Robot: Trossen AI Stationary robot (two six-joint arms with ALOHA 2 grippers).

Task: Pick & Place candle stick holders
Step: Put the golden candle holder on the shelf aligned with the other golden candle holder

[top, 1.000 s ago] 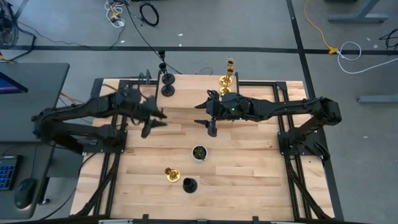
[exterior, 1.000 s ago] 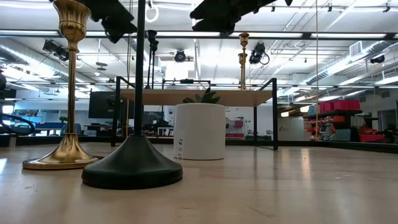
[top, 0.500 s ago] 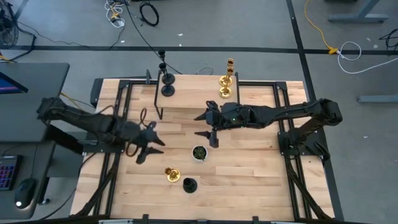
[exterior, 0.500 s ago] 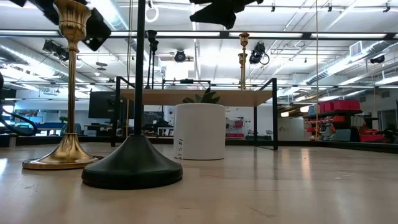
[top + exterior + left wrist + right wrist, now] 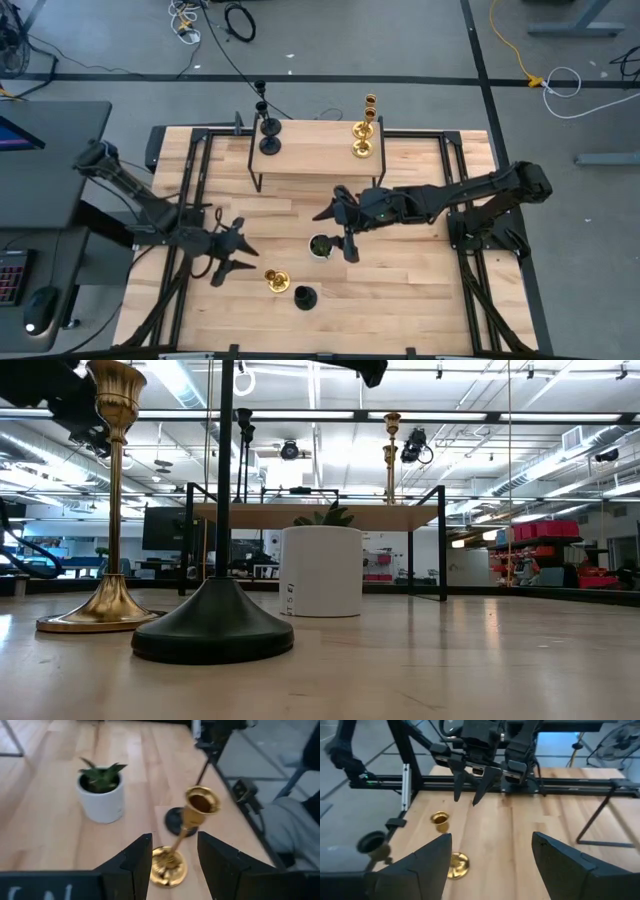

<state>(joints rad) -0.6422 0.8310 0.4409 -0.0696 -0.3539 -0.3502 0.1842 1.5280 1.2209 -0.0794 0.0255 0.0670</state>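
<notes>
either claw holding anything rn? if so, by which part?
Nothing held. Left claw is open, lined up on the gold candle stick holder but not touching it. Right claw is open and empty beside the white pot.

- left arm (image 5: 140,200): slim dark links with thicker joint housings, matte black finish.
- right arm (image 5: 450,195): same black build, bulkier at the shoulder end.
- left gripper (image 5: 228,262): two thin black pointed fingers (image 5: 132,865) with flat angular inner faces.
- right gripper (image 5: 345,228): two broad black tapered fingers (image 5: 417,865).
- white lettering on a black plate, unreadable.
</notes>
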